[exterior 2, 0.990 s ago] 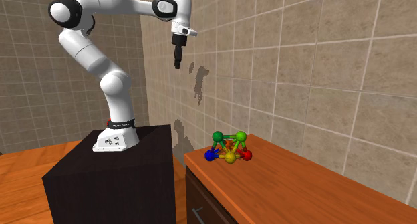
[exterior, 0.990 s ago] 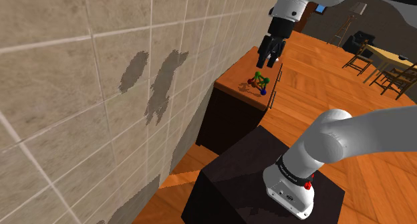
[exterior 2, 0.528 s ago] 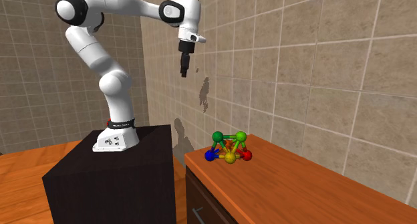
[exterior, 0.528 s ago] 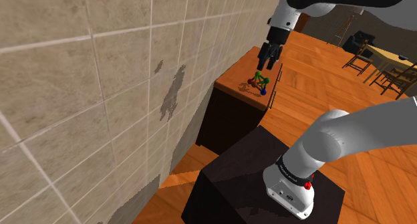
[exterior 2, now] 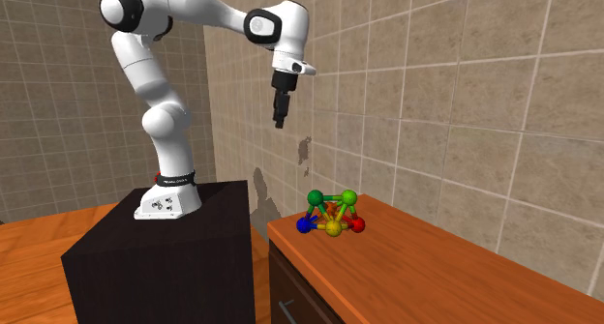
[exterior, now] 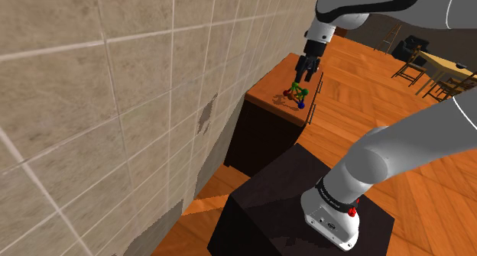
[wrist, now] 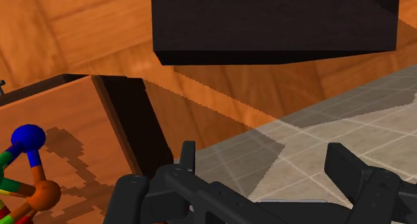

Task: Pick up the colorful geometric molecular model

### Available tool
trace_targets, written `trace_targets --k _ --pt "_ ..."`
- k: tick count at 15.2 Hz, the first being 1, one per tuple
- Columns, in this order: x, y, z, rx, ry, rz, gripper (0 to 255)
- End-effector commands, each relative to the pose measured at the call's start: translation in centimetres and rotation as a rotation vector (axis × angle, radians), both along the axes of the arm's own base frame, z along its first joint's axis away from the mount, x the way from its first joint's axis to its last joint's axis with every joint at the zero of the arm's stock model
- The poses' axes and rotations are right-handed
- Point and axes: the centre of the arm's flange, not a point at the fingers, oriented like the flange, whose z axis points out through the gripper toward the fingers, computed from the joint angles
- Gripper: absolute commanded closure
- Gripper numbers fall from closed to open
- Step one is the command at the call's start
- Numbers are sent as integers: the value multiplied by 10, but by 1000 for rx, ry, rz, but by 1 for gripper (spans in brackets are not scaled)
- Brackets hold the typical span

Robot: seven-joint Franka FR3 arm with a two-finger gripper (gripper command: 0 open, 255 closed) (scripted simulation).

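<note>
**Arm and hand.** The white arm rises from the black box stand (exterior 2: 155, 264), folds at the elbow and reaches towards the tiled wall. The black two-finger hand (exterior 2: 279, 122) points straight down, in the air and well above the orange-brown wooden cabinet surface (exterior 2: 426, 274). In the wrist view the fingers stand wide apart with nothing between them.

**Task item.** The colourful ball-and-rod molecular model (exterior 2: 331, 214) sits on the surface near the end closest to the stand. In the second exterior view it lies at about 5 o'clock from the hand, well apart from it. It rests on its blue, yellow and red balls, with two green balls uppermost. It is slightly wider than tall, and its long axis runs 9 to 3 o'clock from the blue ball to the red.
</note>
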Motion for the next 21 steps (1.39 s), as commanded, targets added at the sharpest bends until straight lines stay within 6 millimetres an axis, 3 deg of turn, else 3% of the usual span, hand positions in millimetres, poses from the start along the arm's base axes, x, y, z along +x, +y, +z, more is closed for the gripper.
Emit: trace_targets --k 1,21 --pt "6 -26 -10 -3 6 -3 0" --pt "73 -258 -116 -28 64 -38 0"
